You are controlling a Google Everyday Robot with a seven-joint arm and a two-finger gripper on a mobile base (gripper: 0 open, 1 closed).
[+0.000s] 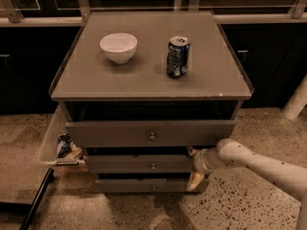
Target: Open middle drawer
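The grey three-drawer cabinet (144,80) stands in the middle of the camera view. The middle drawer (139,164) has a low flat front with a small round knob (153,166) and sticks out a little. The taller top drawer (148,133) above it is pulled partly out. The bottom drawer (144,186) is narrowest. My gripper (195,167) is at the right end of the middle drawer's front, touching it, with the white arm (259,164) coming in from the lower right.
A white bowl (118,47) and a blue soda can (178,56) stand on the cabinet top. A side bin (52,143) on the left holds snack packets. A white post (297,99) stands at right. Dark cabinets line the back; the floor is speckled.
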